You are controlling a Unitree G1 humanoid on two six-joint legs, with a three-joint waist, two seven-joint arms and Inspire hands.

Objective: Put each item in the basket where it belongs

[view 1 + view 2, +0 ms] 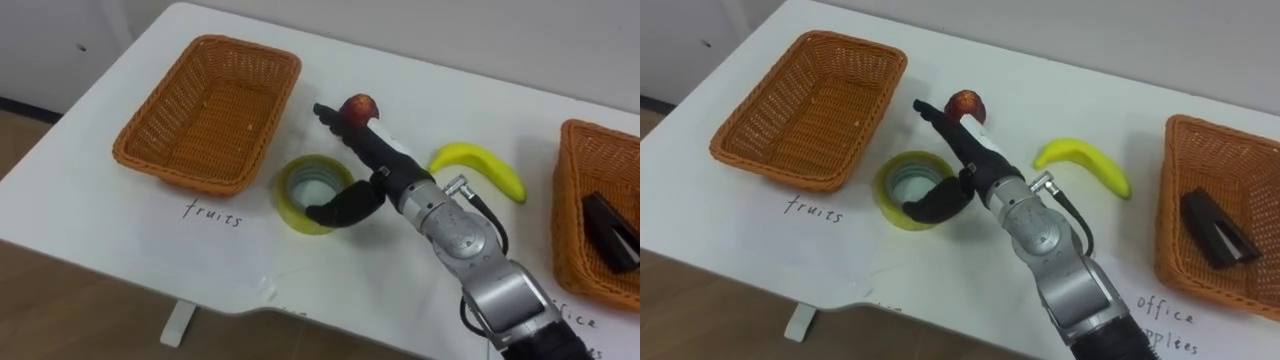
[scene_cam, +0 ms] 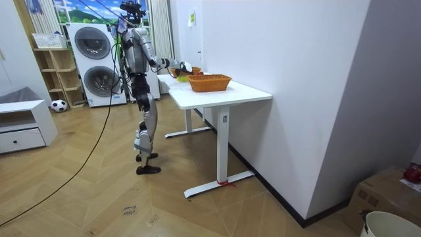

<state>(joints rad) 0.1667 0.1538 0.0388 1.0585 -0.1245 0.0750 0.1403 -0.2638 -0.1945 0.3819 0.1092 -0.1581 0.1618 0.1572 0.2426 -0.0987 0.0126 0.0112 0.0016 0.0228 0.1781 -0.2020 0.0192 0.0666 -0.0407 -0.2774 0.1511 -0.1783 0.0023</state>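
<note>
Beside the empty orange wicker basket (image 1: 130,150), the right hand (image 1: 368,148), fingers straight and holding nothing, is over the yellow tape roll, with a round red apple (image 1: 360,105) behind its fingers; a push may roll it off.

Wicker basket (image 1: 178,172): orange, rect., upright, table's 10 o'clock. Apple (image 1: 360,104): red, small, near basket's 3 o'clock. Tape roll (image 1: 287,205): yellow, lying flat, apple's 7 o'clock, just beside basket's near corner. Banana (image 1: 480,165): yellow, curved, flat on table, apple's 4 o'clock. 2nd wicker basket (image 1: 572,190): table's 3 o'clock, w/ black stapler-like item (image 1: 610,228) inside.
</note>
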